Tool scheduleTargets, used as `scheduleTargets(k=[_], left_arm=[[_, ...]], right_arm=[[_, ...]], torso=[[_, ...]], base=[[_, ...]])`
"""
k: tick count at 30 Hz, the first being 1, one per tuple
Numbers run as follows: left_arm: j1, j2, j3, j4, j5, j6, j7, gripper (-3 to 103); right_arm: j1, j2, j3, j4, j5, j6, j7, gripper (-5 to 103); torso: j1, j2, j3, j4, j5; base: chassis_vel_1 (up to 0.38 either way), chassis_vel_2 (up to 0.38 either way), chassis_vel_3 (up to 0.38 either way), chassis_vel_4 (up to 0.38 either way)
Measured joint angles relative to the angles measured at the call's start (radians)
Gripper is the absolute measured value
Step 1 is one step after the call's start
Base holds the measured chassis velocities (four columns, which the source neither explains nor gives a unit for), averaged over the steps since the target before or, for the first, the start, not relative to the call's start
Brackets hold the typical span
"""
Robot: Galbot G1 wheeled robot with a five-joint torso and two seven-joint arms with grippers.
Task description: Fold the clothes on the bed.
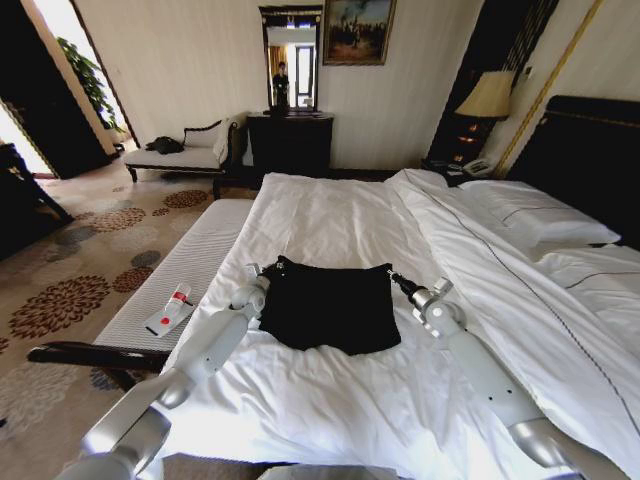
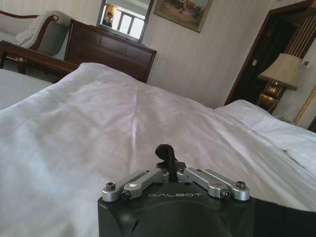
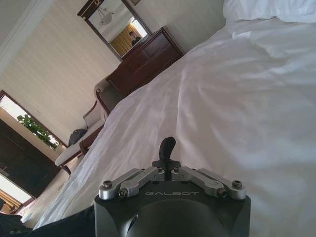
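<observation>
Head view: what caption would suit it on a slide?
Both pincers, left and right, pinch the far corners of a folded black T-shirt on the white-duveted bed.

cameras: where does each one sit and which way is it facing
Head view: on the robot's head, looking down at the black T-shirt on the bed, both arms reaching to it, left end effector and right end effector at its far corners.
Left wrist view: low on the left arm, facing across the duvet; left end effector shut.
Right wrist view: low on the right arm; right end effector shut.
Shared: the dresser.

Black T-shirt, white duvet.
</observation>
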Motion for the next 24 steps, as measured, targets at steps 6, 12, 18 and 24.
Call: scheduleTargets(k=[6, 12, 18, 24], left_arm=[[0.145, 0.052, -0.045, -0.13, 0.062, -0.026, 0.015, 2], [0.257, 0.068, -0.084, -0.243, 0.083, -0.044, 0.006, 2], [0.328, 0.106, -0.097, -0.32, 0.1, -0.068, -0.002, 2], [0.39, 0.153, -0.135, -0.384, 0.083, -0.07, -0.003, 2]], right_arm=[[-0.145, 0.004, 0.065, 0.083, -0.079, 0.044, -0.053, 1], [-0.234, 0.02, 0.104, 0.159, -0.092, 0.062, -0.061, 1], [-0.309, 0.03, 0.131, 0.25, -0.121, 0.078, -0.062, 1], [-0.396, 0.038, 0.147, 0.307, -0.193, 0.109, -0.084, 1]], torso=[[0.0, 0.0, 0.0, 0.0001, 0.0002], [0.0, 0.0, 0.0, -0.0002, 0.0001], [0.0, 0.0, 0.0, 0.0001, -0.0003], [0.0, 0.0, 0.0, -0.0001, 0.0]], base=[[0.0, 0.0, 0.0, 0.0], [0.0, 0.0, 0.0, 0.0], [0.0, 0.0, 0.0, 0.0], [0.0, 0.0, 0.0, 0.0]])
